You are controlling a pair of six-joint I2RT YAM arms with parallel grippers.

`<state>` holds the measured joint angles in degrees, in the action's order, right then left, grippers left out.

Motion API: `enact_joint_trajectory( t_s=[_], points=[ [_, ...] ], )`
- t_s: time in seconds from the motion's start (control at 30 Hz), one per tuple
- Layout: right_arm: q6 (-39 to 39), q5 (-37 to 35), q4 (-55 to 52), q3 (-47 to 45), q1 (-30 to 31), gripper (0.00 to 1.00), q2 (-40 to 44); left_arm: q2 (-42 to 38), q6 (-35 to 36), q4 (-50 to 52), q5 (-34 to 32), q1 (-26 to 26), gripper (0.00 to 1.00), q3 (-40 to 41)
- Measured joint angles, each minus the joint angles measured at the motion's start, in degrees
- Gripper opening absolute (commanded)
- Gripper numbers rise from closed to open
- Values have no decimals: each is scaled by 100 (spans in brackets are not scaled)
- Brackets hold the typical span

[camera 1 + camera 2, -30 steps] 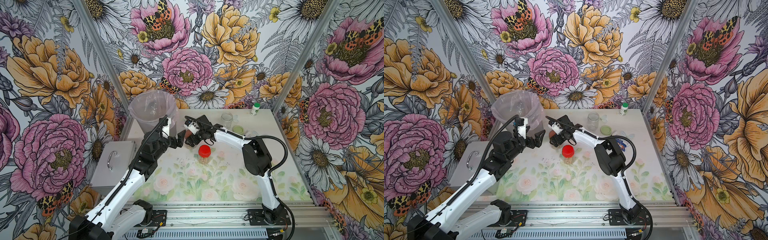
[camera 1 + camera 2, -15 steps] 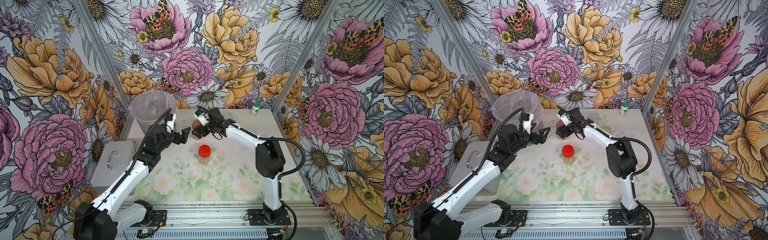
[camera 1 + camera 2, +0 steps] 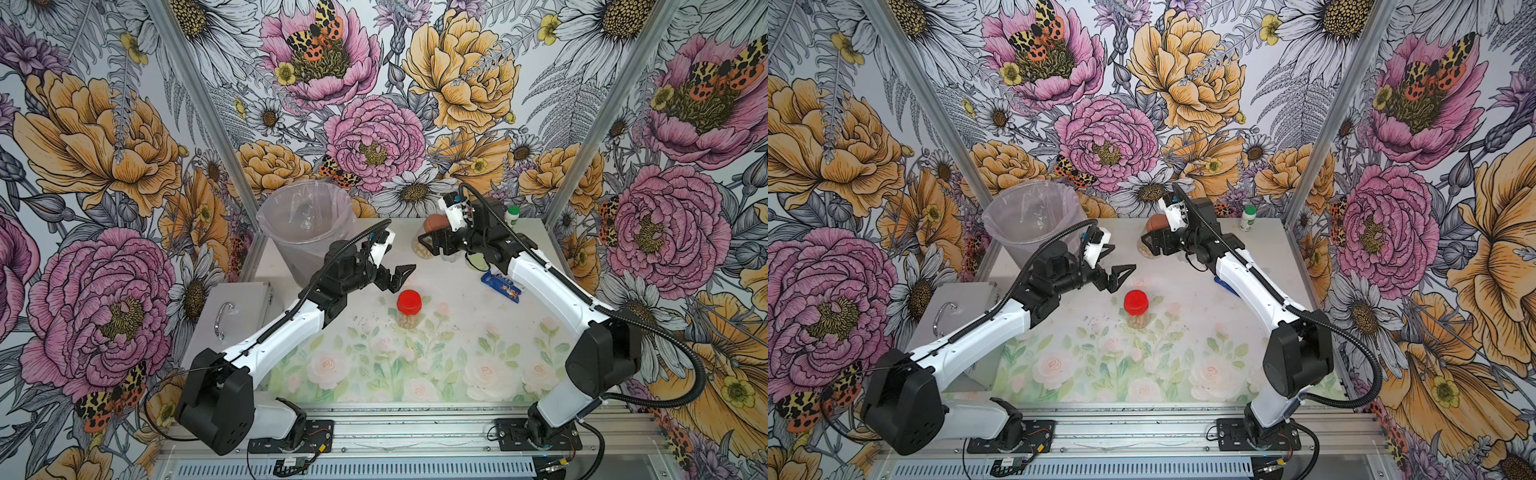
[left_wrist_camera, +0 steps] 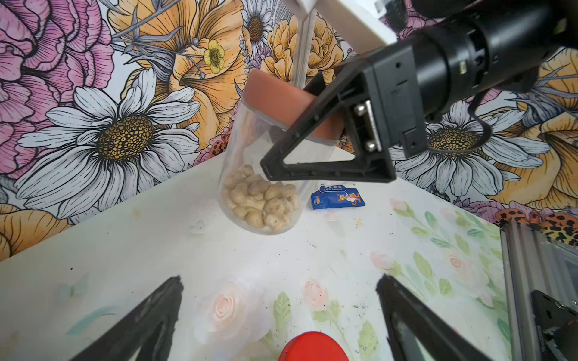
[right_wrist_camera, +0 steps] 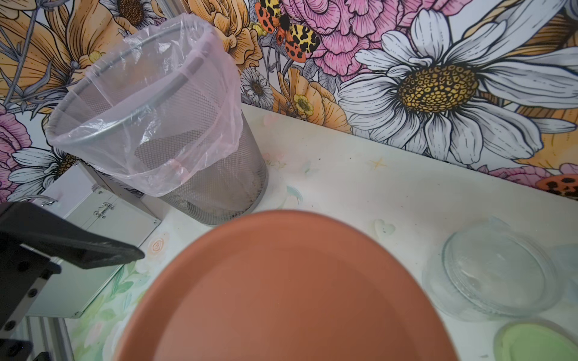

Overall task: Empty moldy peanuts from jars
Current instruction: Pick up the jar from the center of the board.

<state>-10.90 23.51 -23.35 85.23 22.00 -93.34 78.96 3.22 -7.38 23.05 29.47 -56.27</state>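
My right gripper (image 3: 428,243) is shut on a clear jar with a brown lid (image 3: 434,222) and holds it tilted in the air above the back of the table. One finger (image 4: 312,137) crosses the glass just under the lid. Pale moldy peanuts (image 4: 262,203) lie in the jar's low end. The brown lid (image 5: 281,290) fills the lower middle of the right wrist view. A red-lidded jar (image 3: 409,301) of peanuts stands upright mid-table. My left gripper (image 3: 399,259) hovers open just behind it, with nothing between its fingers (image 4: 156,312). An empty lidless jar (image 5: 497,272) and a light green lid (image 5: 538,343) rest on the table below my right gripper.
A mesh bin with a pink plastic liner (image 3: 307,216) stands at the back left. A metal case (image 3: 232,307) sits beside the table's left edge. A white bottle with a green cap (image 3: 513,216) is at the back right, and a blue packet (image 3: 503,284) lies under my right arm.
My right gripper has carried the brown-lidded jar up and to the right, away from my left gripper. My left gripper has swung right and stays open.
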Motion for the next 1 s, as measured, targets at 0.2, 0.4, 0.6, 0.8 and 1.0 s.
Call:
enact_joint_trajectory(
  t_s=[0.2,0.4,0.6,0.8,1.0],
  points=[
    [-249,275,-24,-291,15,45,116,424,199,-271,173,101,99,-219],
    [-374,402,-50,-348,15,45,269,765,361,-361,236,262,99,-374],
    [-516,649,-37,-356,15,45,608,968,431,-431,238,267,99,-404],
    [-608,835,-24,-369,15,45,706,1008,428,-686,278,267,99,-459],
    [-625,922,2,-411,15,44,706,1078,428,-907,363,273,99,-463]
  ],
)
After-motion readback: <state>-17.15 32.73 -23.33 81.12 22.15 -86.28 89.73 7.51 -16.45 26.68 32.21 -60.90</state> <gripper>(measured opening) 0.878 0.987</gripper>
